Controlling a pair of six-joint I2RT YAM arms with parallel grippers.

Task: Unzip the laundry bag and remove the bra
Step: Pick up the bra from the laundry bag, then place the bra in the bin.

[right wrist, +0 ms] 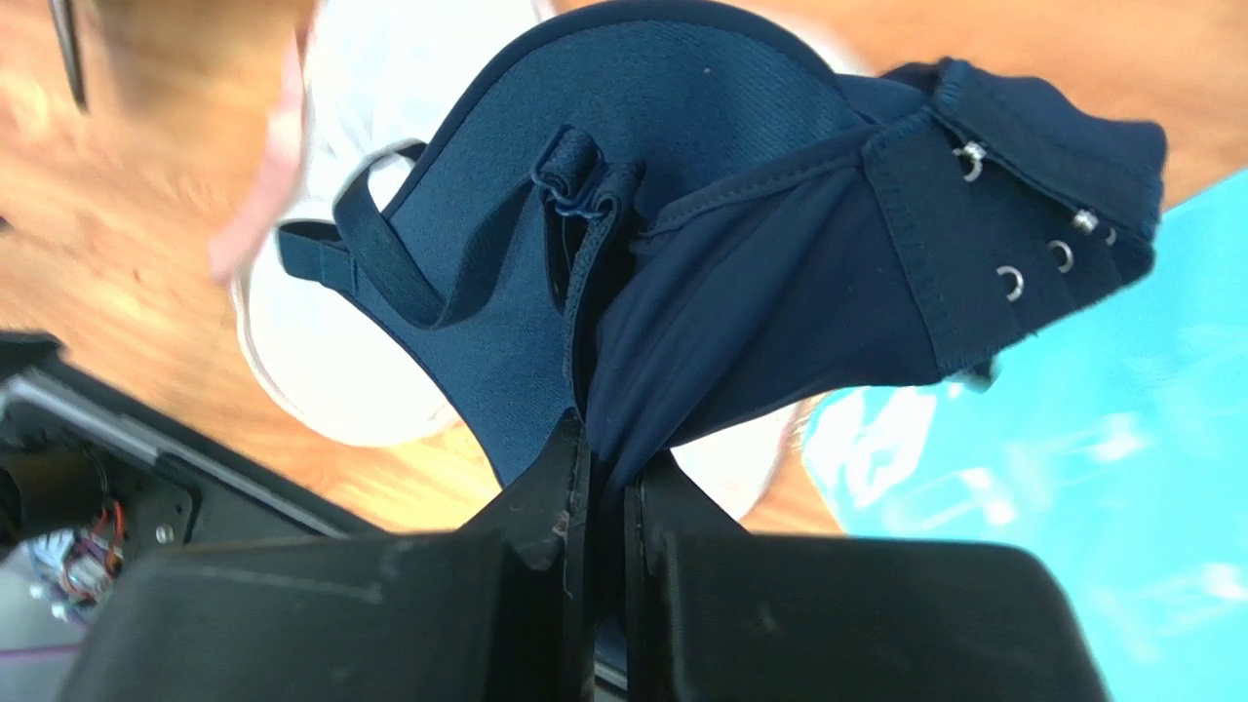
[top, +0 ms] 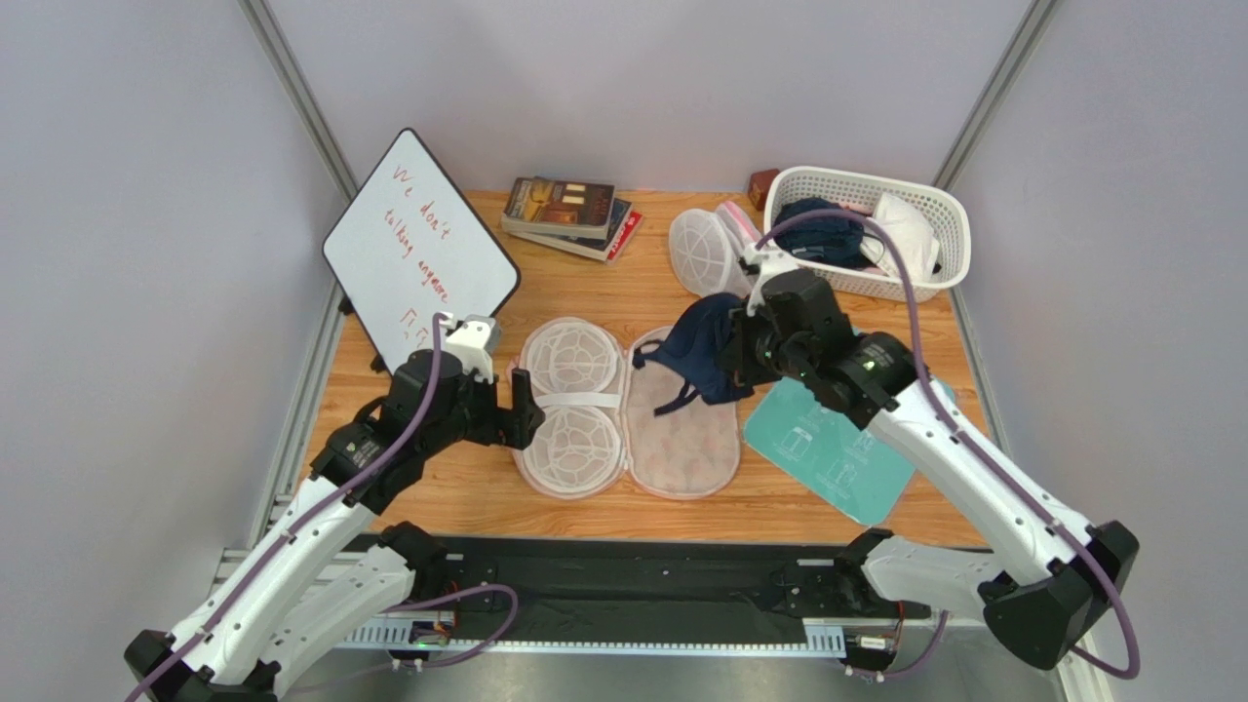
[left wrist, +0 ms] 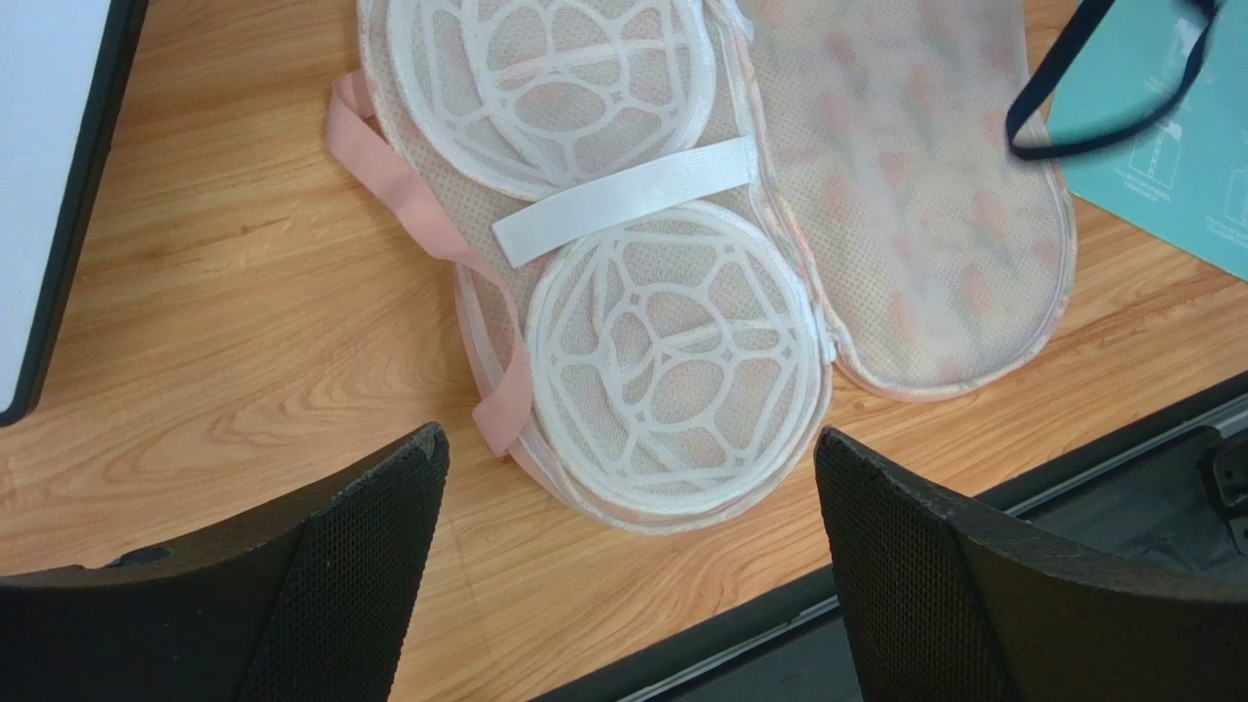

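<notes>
The laundry bag [top: 627,407] lies unzipped and folded open on the table. Its left half [left wrist: 645,249] shows two white plastic cup frames, a white band and a pink strap. Its right half [left wrist: 916,220] is cream mesh with a faint peach print. My right gripper [top: 744,351] is shut on a navy bra [top: 700,351], held above the bag's right half. In the right wrist view the bra [right wrist: 733,263] hangs from the closed fingers. My left gripper [top: 522,410] is open and empty at the bag's left edge, also in the left wrist view [left wrist: 630,483].
A small whiteboard [top: 418,249] leans at the back left. Books [top: 569,214] lie at the back. A white mesh dome bag [top: 709,252] stands beside a white basket [top: 873,228] of clothes at the back right. A teal sheet [top: 838,446] lies right of the bag.
</notes>
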